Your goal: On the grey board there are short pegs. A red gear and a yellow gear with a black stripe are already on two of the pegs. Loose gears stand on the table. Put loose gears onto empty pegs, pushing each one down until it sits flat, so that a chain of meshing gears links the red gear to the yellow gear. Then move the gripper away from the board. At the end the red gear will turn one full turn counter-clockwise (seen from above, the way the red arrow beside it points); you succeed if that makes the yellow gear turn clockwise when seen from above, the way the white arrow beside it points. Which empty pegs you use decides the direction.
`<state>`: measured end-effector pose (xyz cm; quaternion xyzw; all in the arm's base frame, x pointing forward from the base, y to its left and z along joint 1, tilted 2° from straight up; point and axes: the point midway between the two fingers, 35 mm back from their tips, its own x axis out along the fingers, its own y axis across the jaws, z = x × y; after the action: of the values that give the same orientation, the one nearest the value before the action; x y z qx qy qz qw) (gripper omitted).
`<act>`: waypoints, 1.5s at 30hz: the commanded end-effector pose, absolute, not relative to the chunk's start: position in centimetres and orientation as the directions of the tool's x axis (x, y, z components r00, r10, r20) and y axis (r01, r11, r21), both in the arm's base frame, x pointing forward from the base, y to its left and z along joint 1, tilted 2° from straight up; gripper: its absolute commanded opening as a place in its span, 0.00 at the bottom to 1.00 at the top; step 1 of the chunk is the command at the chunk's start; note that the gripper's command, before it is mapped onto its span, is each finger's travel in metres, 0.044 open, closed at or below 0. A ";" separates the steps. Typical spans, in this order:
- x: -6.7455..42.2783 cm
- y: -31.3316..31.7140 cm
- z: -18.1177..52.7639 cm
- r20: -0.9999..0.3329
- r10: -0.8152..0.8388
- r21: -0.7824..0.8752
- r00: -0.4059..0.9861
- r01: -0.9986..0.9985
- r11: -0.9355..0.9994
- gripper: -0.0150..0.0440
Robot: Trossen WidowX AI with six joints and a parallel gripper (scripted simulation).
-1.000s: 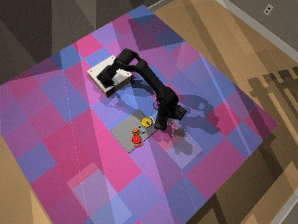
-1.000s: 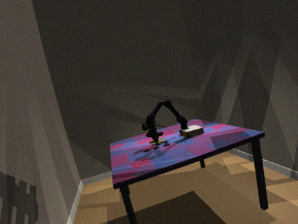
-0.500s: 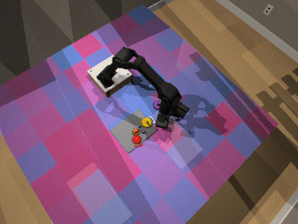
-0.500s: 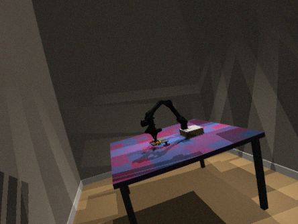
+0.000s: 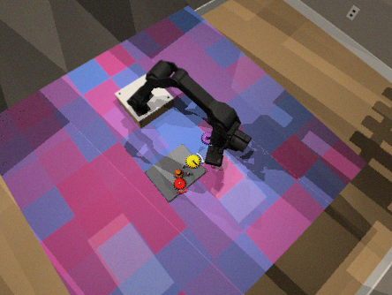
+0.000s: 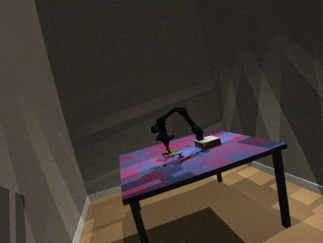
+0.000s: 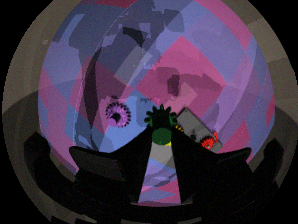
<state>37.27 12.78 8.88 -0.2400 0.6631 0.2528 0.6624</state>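
Beyond the white-topped base block point(image 5: 169, 105) point(image 6: 214, 138), toward the middle of the patchwork table point(image 5: 128, 185) point(image 6: 233, 157), well in from its edges, lies the flat grey board point(image 5: 161, 177) point(image 7: 202, 125) with the toothed red gear point(image 5: 179, 184) point(image 7: 207, 143) and striped yellow gear point(image 5: 192, 162). The black metal pincer point(image 5: 214, 164) point(image 6: 167, 148) point(image 7: 161, 131) grips a dark green toothed gear point(image 7: 161, 117) beside the board; the purple toothed gear point(image 5: 206, 138) point(image 7: 118, 115) stands nearby.

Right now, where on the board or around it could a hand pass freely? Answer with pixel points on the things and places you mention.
Likely the grey board's point(image 5: 161, 174) side opposite the yellow gear point(image 5: 192, 162). Crowded: between the red point(image 5: 179, 184) point(image 7: 207, 143) and yellow gears, and beneath the gripper point(image 5: 214, 164) point(image 7: 161, 130).
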 end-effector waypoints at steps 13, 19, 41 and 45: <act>36.8 12.5 13.5 -1.000 0.022 0.018 -0.001 -0.657 0.753 0.25; 36.7 12.3 13.8 -1.000 0.022 0.017 -0.001 -0.658 0.753 0.25; 36.5 8.9 11.5 -1.000 0.018 0.015 -0.002 -0.658 0.753 0.25; 36.4 8.2 11.0 -1.000 0.017 0.014 -0.002 -0.656 0.755 0.25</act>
<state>36.59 8.76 11.48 -0.2406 0.6600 0.2524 0.6654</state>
